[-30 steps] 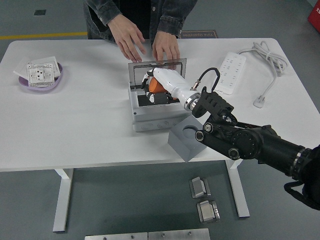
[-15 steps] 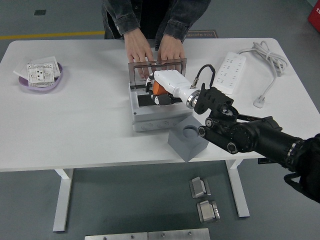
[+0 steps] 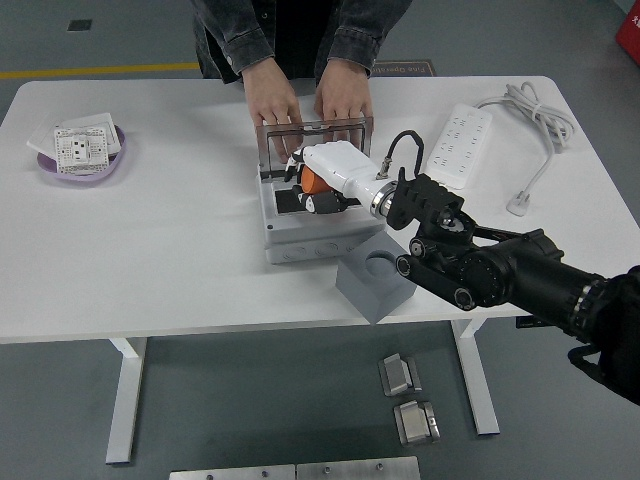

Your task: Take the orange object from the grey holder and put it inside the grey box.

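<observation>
The orange object [image 3: 314, 182] is inside the open grey box [image 3: 312, 229], under my right hand [image 3: 312, 186]. The hand's white back covers most of it, and its fingers curl around the orange object down in the box. The grey holder [image 3: 375, 283] stands empty at the table's near edge, just in front of the box. The box's clear lid [image 3: 315, 140] stands upright at the back. A person's two hands [image 3: 305, 98] are behind that lid. My left arm is out of view.
A purple dish [image 3: 82, 160] with a white socket plate sits at the far left. A white power strip [image 3: 459, 142] with its coiled cable [image 3: 535, 125] lies at the far right. Metal parts lie on the floor below the table.
My right hand has moved a little left and lower into the box with the orange object. The person's hands are still behind the lid.
</observation>
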Controlling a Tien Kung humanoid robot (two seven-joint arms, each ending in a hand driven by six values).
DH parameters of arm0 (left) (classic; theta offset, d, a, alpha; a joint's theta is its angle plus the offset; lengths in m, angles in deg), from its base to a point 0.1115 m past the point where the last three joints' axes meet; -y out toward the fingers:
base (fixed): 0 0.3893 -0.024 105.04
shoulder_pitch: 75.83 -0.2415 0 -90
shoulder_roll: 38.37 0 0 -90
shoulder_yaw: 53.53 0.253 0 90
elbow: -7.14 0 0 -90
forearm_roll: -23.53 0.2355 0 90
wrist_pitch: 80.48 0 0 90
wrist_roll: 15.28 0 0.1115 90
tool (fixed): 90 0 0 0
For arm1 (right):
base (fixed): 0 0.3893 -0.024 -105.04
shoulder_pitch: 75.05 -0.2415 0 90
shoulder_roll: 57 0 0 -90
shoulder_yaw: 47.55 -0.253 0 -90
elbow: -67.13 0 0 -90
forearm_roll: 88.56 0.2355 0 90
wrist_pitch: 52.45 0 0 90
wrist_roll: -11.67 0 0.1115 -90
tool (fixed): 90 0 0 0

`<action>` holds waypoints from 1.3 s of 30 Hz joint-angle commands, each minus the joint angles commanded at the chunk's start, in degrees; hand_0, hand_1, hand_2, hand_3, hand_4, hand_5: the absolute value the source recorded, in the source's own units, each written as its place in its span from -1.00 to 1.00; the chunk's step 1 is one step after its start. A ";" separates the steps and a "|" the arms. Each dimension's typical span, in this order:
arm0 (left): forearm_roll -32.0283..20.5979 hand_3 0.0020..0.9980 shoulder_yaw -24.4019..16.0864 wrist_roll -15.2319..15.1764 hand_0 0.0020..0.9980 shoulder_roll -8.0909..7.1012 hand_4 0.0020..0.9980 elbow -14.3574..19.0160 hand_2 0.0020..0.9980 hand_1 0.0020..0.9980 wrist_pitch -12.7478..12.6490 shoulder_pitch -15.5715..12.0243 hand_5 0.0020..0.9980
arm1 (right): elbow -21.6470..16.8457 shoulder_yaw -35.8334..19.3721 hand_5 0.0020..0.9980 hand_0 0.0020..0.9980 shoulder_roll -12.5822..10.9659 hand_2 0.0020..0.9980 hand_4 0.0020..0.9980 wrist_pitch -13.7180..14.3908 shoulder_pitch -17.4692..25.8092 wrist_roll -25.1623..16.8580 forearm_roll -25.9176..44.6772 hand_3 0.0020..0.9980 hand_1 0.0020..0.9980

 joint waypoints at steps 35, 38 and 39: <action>-0.23 0.51 0.20 0.00 0.41 0.11 0.51 -0.03 0.01 0.37 0.01 -0.19 -0.35 | -7.44 -14.28 -0.73 0.48 -3.62 0.37 0.59 -3.00 0.11 1.84 -0.73 0.53 0.38; -0.47 0.51 0.51 0.01 0.41 -0.02 0.51 -0.05 0.01 0.37 0.02 -0.07 -0.35 | -3.53 -11.22 -0.73 0.48 -2.16 0.37 0.59 -3.39 -3.37 1.61 2.73 0.53 0.38; -0.50 0.51 0.59 0.01 0.41 -0.06 0.51 -0.05 0.01 0.37 0.02 -0.03 -0.35 | -2.31 -10.20 -0.73 0.48 -1.70 0.37 0.59 -3.48 -4.37 1.52 3.83 0.53 0.38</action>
